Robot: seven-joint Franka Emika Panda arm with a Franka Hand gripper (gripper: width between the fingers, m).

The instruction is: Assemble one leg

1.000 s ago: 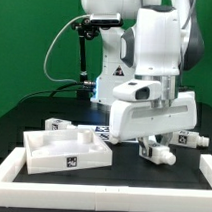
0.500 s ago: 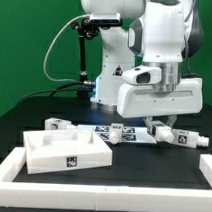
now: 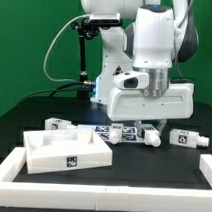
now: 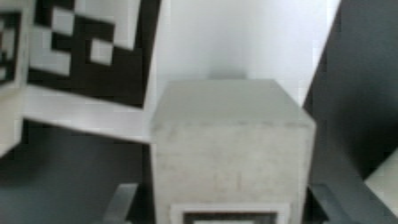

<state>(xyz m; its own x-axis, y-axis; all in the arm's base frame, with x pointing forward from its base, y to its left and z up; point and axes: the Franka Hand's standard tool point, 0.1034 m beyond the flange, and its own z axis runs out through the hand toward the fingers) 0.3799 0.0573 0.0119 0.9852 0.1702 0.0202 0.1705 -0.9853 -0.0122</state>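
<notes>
The arm reaches down from above, its wide white hand held upright and low over the black table (image 3: 18, 125), with the gripper (image 3: 147, 127) down at a white leg (image 4: 222, 140) lying there. Only the exterior view shows a second leg (image 3: 185, 138) towards its right and a white walled part (image 3: 60, 152) nearer the front. The wrist view shows the leg's blocky body close up (a marker tag (image 4: 80, 50) beside it). The fingers are clamped on it.

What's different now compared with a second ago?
The gripper moved farther back, then eased toward the exterior view's left, and is now over the tagged white parts. It holds the leg. The leg moved with it, and the walled white piece stayed put.
</notes>
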